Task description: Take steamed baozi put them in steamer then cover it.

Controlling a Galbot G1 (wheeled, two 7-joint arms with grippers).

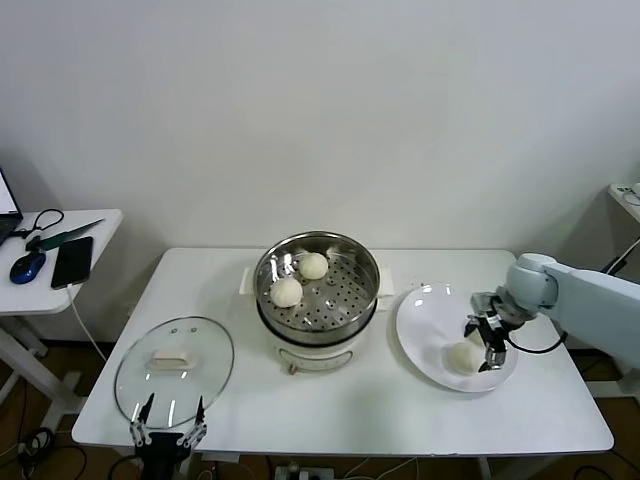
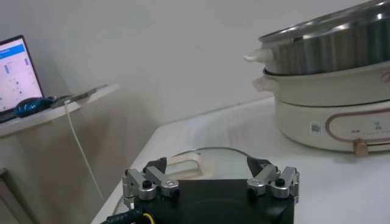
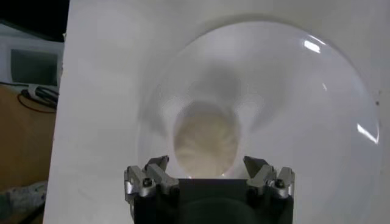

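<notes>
Right gripper (image 1: 482, 346) has its fingers spread wide over the flat white round plate (image 1: 425, 320), straddling one pale cream bun (image 1: 462, 357) without squeezing it. Two more sit in the shiny perforated steel steamer (image 1: 355, 262) (middle of the table). Left gripper (image 1: 167, 428), also spread, waits by the clear glass lid (image 1: 200, 350).

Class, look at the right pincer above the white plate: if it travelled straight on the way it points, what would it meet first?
Most likely the baozi on the plate: the open right pincer has it centred between its fingers, though the remaining gap is unclear.
</notes>
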